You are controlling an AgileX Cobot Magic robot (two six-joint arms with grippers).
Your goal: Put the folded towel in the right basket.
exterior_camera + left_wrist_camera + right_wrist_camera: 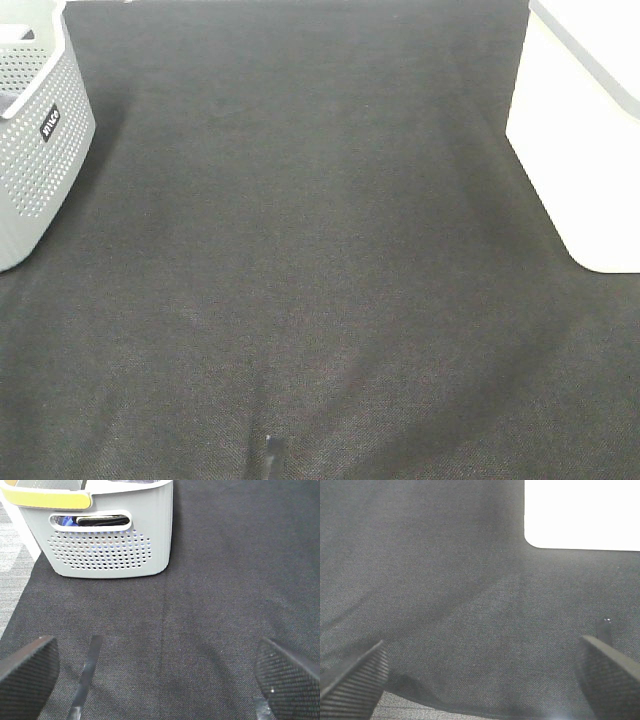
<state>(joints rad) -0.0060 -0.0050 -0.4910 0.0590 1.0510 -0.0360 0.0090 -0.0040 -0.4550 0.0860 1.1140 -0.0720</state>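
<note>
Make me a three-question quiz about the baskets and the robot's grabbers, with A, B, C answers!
1. Where is the grey basket in the high view?
A. left edge
B. middle
C. right edge

2. How many baskets stand on the dark cloth?
A. one
B. two
C. four

3. How is the left gripper?
A. shut on a towel
B. shut on nothing
C. open

Answers:
1. A, it stands at the left edge, with the white basket at the right edge.
2. B, only the grey one and the white one show.
3. C, its fingers are wide apart with bare cloth between; the right gripper is the same.
</note>
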